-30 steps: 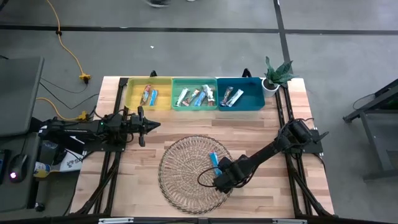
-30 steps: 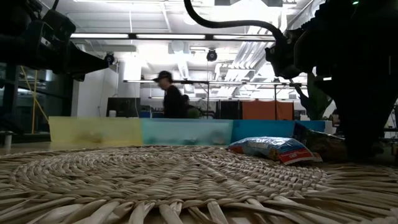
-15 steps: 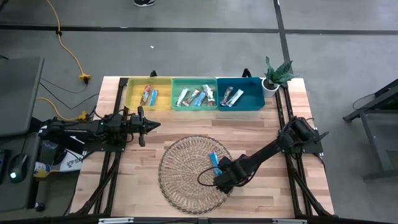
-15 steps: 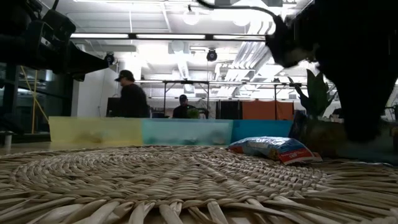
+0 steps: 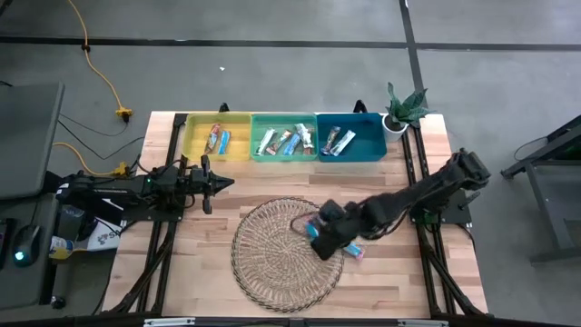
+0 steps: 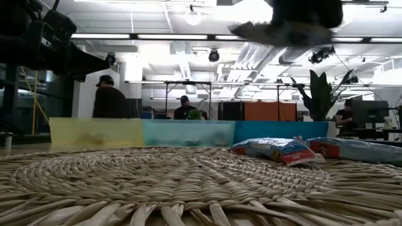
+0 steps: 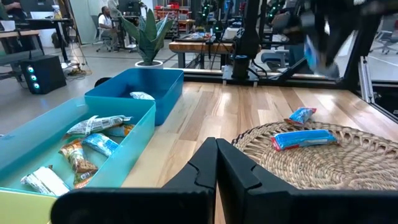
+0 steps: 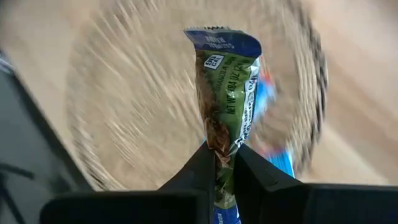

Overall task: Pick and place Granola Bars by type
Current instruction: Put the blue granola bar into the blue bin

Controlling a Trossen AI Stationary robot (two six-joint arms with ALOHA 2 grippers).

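My right gripper (image 5: 322, 243) hangs over the right part of the round wicker mat (image 5: 272, 259), shut on a granola bar (image 8: 227, 87) whose wrapper is blue at the end and green-brown in the middle. In the low view that bar (image 6: 276, 28) shows blurred, high above the mat. A blue bar (image 5: 311, 227) lies flat on the mat, and another bar (image 5: 354, 252) lies on the wood by the mat's right rim. My left gripper (image 7: 216, 152) is shut and touches nothing at the table's left. My right gripper pinches one end of the bar (image 8: 219, 146) between its two fingers. The fingers slant down from the table's right and lie along the bar. The bar sticks out past the fingertips and is lifted clear of the mat.
Three bins stand in a row at the far edge: yellow (image 5: 238, 136), teal (image 5: 283, 153) and blue (image 5: 368, 145), each with bars inside. A small potted plant (image 5: 404, 107) stands at the far right corner. People move in the room behind the table.
My right gripper has gone up and a little toward the far edge, tipping less steeply, and has carried the bar up clear of the mat. As the arm swung away, the bar on the wood by the mat's right rim came into sight.
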